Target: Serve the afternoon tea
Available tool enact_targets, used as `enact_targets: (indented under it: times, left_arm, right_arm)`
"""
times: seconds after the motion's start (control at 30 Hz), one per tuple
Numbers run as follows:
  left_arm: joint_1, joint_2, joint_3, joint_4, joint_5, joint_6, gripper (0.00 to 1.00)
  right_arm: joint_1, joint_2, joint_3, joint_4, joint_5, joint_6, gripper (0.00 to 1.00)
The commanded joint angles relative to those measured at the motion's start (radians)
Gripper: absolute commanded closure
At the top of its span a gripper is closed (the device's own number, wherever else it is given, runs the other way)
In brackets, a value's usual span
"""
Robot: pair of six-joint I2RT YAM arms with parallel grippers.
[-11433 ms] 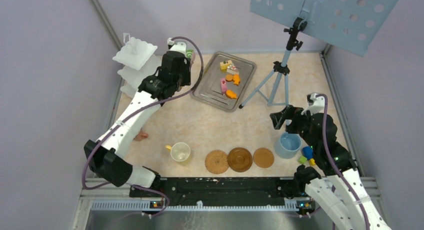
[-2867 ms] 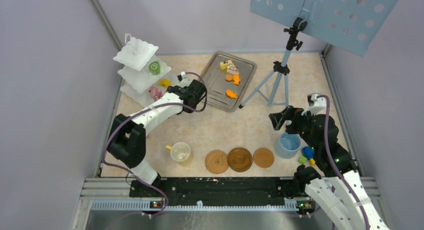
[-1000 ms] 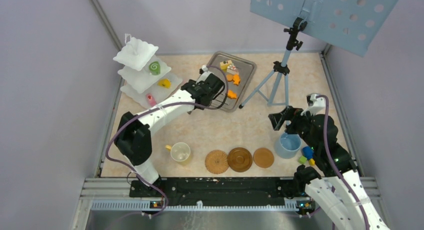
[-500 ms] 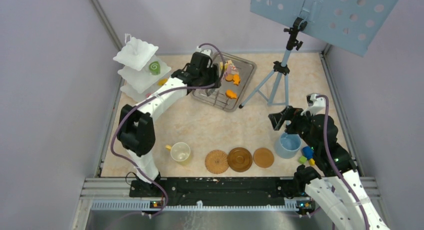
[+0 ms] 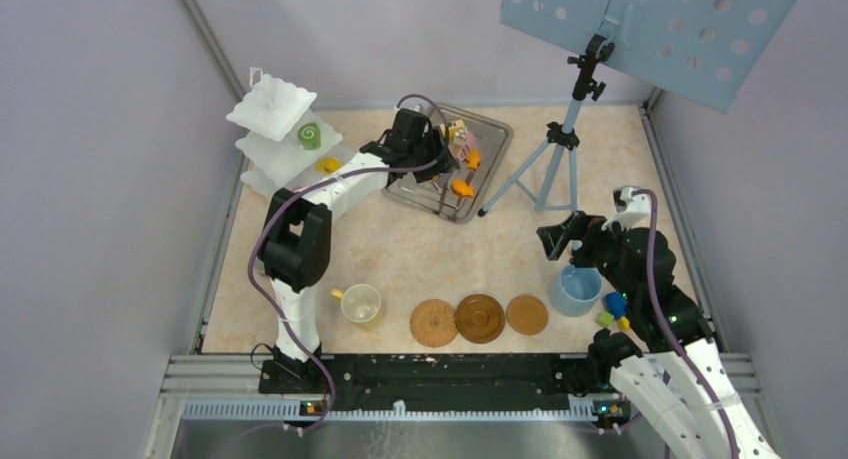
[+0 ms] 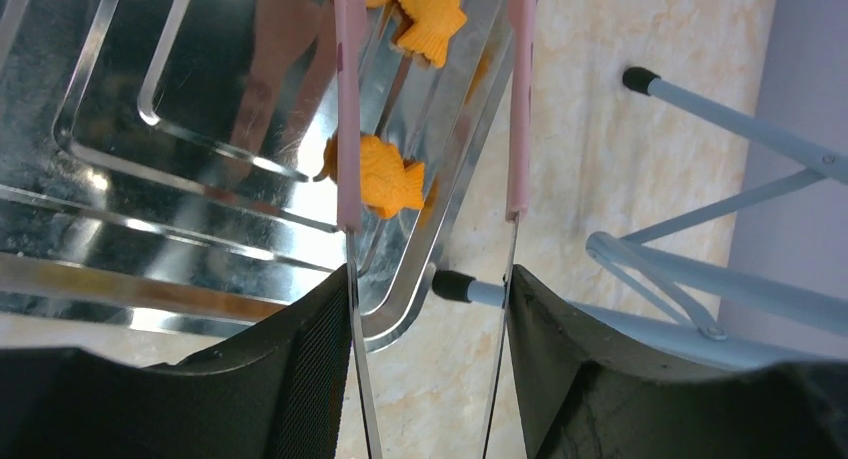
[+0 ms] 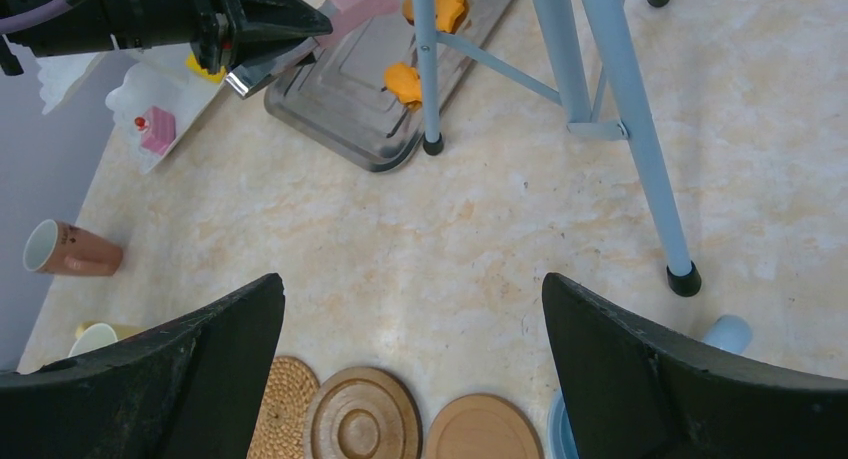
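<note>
An orange fish biscuit [image 6: 385,176] lies in the metal tray [image 6: 150,229] near its edge, between the two arms of the pink tongs [image 6: 347,129]. The left end effector [image 6: 428,309] pinches the tongs. The right end effector [image 7: 412,289] is spread wide above the counter [image 7: 450,239], near the blue cup [image 5: 575,289].

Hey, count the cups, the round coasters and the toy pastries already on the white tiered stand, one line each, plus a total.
Cups: 3 (clear cup with yellow handle, pale blue cup, brown cup)
Round coasters: 3 (woven coaster, dark wooden coaster, light wooden coaster)
Toy pastries on the white three-tier stand: 3 (green swirl roll, yellow wedge, pink slice)
Total: 9
</note>
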Motion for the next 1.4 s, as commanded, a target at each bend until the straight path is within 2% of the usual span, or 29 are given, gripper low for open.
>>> enact_targets:
  times: [0.0,0.27,0.43,0.93,1.27,1.37]
  left_arm:
    - [-0.025,0.048,0.093,0.073,-0.065,-0.054,0.41]
    - [-0.102,0.142,0.239,-0.034,-0.332,-0.034,0.38]
    - [-0.132,0.19,0.313,-0.08,-0.437,-0.056,0.38]
    - [-0.164,0.38,0.544,-0.2,-0.541,-0.124,0.4]
    - [-0.183,0.407,0.562,-0.201,-0.583,-0.12,0.44]
    - [-0.186,0.403,0.562,-0.194,-0.575,-0.107,0.51]
  right_arm:
    - [0.01,0.014,-0.001,0.028,0.014,0.0,0.02]
    - [0.01,0.012,0.003,0.023,0.013,0.0,0.02]
    - [0.01,0.009,0.002,0.022,0.014,0.003,0.02]
    - [0.011,0.0,-0.001,0.024,0.012,0.005,0.02]
    - [0.011,-0.001,-0.002,0.027,0.009,0.005,0.02]
    - [0.01,-0.002,-0.001,0.027,0.008,0.004,0.02]
